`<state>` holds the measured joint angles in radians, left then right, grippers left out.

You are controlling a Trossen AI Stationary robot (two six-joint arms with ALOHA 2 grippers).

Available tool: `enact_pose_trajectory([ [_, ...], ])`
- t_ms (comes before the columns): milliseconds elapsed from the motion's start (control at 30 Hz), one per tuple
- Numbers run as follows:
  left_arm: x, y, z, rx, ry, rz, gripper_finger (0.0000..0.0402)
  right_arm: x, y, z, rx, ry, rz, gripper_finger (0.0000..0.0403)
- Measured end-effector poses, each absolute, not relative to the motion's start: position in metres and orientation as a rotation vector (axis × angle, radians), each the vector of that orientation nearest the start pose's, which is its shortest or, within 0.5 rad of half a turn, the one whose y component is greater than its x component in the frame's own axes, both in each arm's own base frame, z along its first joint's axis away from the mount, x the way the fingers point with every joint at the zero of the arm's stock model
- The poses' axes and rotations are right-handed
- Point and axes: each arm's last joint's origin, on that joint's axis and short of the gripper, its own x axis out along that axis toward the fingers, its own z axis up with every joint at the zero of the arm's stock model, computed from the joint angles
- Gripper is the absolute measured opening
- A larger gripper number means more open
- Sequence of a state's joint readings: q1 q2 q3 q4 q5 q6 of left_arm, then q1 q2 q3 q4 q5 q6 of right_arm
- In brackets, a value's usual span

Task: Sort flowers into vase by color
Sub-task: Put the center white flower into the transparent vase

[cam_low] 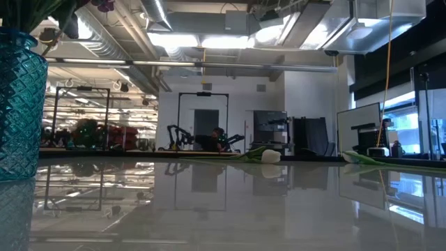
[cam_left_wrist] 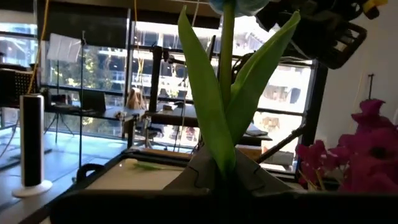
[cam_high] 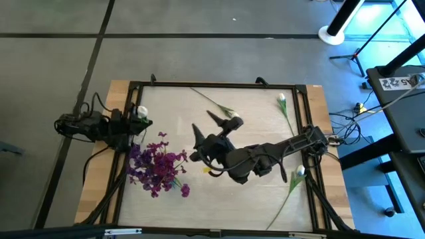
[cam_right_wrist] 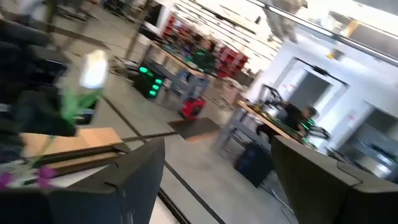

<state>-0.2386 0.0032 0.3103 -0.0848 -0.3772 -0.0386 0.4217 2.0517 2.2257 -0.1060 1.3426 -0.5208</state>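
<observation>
Purple blooms [cam_high: 157, 166] stand bunched in a teal glass vase [cam_low: 17, 104] on the table's left half; they also show in the left wrist view [cam_left_wrist: 364, 152]. My left gripper [cam_high: 135, 121] hovers just left of them, shut on a white tulip [cam_high: 141, 111]. My right gripper [cam_high: 207, 126] is open above the table's middle, holding nothing, its fingers apart in its wrist view [cam_right_wrist: 227, 186]. One white tulip [cam_high: 234, 117] lies on the table just beyond the right gripper. Two more lie by the right edge [cam_high: 281, 99] [cam_high: 299, 171]. My left gripper holds the white tulip by the leafy part of its stem [cam_left_wrist: 227, 134], pinched between the two fingers. The leaves and the dark fingers hide the exact spot. The stem rises out of the fingers with the bud [cam_left_wrist: 239, 5] at its free end, lifted clear of the table.
A black frame [cam_high: 219, 85] runs around the light tabletop. The right arm [cam_high: 279, 149] lies across the table's right half. Bare table lies along the near edge. Beyond the table, the low view shows a workshop with another robot and a person [cam_low: 217, 136] far off.
</observation>
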Motion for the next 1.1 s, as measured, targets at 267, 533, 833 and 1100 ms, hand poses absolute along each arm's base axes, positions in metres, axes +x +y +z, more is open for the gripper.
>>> enact_pose_trajectory([
  [267,0.061,-0.002,0.267,-0.069,-0.313,0.223,0.0013,0.411,0.156,0.450,-0.451,0.244,-1.009,0.0292],
  [533,0.063,-0.002,0.252,-0.141,-0.149,0.236,0.0064,0.409,0.157,0.452,-0.426,0.229,-1.012,0.0292],
  [833,0.027,0.009,0.285,-0.269,-0.042,0.316,0.0105,0.399,0.156,0.459,-0.416,0.247,-1.067,0.0292],
  [1100,-0.002,0.012,0.297,-0.439,0.098,0.191,0.0106,0.393,0.153,0.465,-0.415,0.249,-1.073,0.0292],
])
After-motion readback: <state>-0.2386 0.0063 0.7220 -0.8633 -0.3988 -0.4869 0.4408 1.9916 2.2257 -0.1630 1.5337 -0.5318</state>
